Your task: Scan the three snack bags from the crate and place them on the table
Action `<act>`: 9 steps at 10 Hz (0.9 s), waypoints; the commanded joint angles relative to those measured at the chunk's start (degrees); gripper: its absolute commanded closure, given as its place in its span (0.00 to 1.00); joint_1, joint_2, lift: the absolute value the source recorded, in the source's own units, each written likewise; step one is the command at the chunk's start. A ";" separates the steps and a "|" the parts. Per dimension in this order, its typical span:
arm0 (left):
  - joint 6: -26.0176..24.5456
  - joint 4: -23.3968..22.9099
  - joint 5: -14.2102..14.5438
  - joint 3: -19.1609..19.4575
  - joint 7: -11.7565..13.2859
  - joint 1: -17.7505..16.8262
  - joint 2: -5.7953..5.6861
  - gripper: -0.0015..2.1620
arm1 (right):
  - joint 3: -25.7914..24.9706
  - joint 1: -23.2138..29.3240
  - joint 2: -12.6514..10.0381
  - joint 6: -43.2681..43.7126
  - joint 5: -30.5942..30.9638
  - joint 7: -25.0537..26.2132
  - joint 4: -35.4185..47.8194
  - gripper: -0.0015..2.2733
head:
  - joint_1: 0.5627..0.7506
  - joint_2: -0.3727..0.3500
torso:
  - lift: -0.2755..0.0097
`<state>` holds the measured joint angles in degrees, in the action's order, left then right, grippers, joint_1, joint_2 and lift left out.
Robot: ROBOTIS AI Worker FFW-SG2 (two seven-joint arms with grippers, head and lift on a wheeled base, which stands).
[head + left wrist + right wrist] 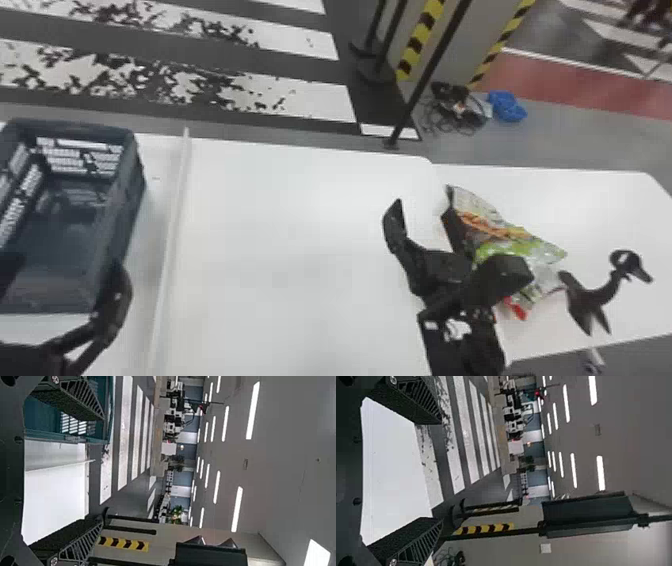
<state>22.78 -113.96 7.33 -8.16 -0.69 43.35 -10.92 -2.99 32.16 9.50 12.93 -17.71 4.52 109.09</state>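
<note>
In the head view, the colourful snack bags (520,240) lie overlapping on the right-hand table; how many cannot be told. Just left of them is my right gripper (424,202), above the tables, its fingers spread. My left gripper (65,266) stands open over the near end of the dark crate (134,175), whose floor looks bare. The wrist views show my left gripper (102,470) and my right gripper (441,471) both empty between the fingers. A black scanner-like device with a curved neck (607,295) stands right of the bags.
The white middle table (300,240) stretches between crate and bags, with a thin raised strip (172,235) along its left part. Beyond the tables are a black post (425,75), striped yellow-black edging, and cables with a blue bundle (507,106) on the floor.
</note>
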 commanded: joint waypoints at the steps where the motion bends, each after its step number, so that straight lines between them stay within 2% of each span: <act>1: 0.11 0.14 1.02 1.05 -0.01 0.07 0.11 0.03 | 6.33 1.86 -0.10 0.82 1.98 0.84 1.82 0.03 | 0.70 0.20 | 0.84; 3: 0.46 -0.03 2.16 2.28 -0.01 0.86 0.37 0.03 | 11.43 5.55 -0.71 0.82 5.40 3.39 5.08 0.03 | 0.70 0.40 | 0.84; 6: 0.99 -1.44 2.95 3.07 -0.01 2.18 0.37 0.03 | 13.45 9.24 -0.19 2.22 6.72 2.25 4.90 0.03 | 0.70 0.56 | 0.84; 7: 0.63 -1.26 2.95 3.07 0.51 2.18 0.29 0.03 | 12.49 9.86 0.25 2.22 7.16 2.16 4.99 0.03 | 0.70 0.58 | 0.84; 9: -1.65 -1.35 4.01 3.07 3.41 2.18 -0.07 0.03 | 8.09 11.44 0.52 2.22 6.72 0.05 5.43 0.03 | 0.70 0.56 | 0.84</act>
<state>21.93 -115.30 10.97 -5.10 2.66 45.55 -10.84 6.35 43.09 10.00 15.16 -10.73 4.73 114.40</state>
